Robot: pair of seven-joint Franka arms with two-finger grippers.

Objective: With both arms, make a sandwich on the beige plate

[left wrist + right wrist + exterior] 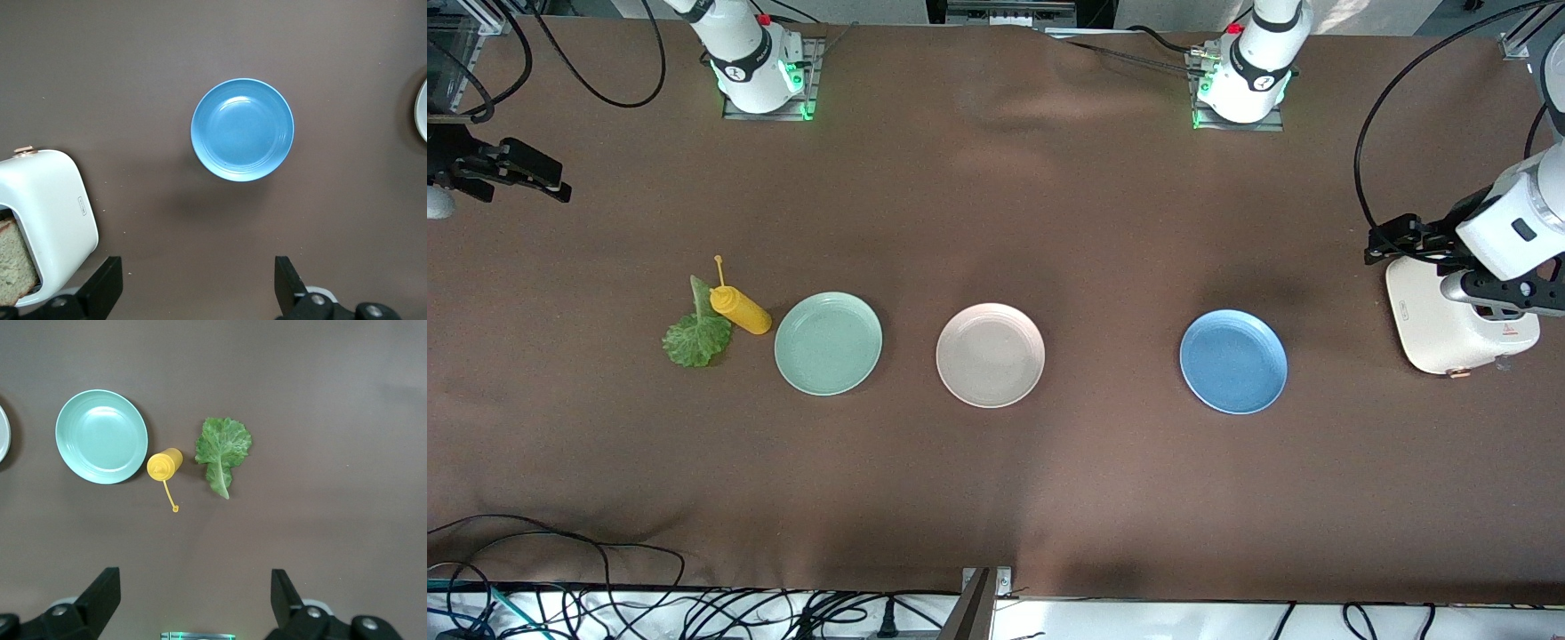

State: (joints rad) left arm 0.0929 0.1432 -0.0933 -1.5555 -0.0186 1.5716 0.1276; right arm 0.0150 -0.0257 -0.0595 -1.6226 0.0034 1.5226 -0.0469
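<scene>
3 plates sit in a row on the brown worktop (996, 498): the mint-green plate (828, 343) toward the right arm's end, the beige plate (990, 355) in the middle, bare, and the blue plate (1233, 361) toward the left arm's end. A lettuce leaf (696, 333) lies flat just beside an upright yellow squeeze bottle (739, 308), which stands next to the mint-green plate. The left gripper (197, 283) hangs over the white toaster (1449, 324), fingers spread wide and empty; a bread slice (15, 261) shows in the toaster's slot. The right gripper (193, 600) hovers high at its own end, fingers apart, holding nothing.
</scene>
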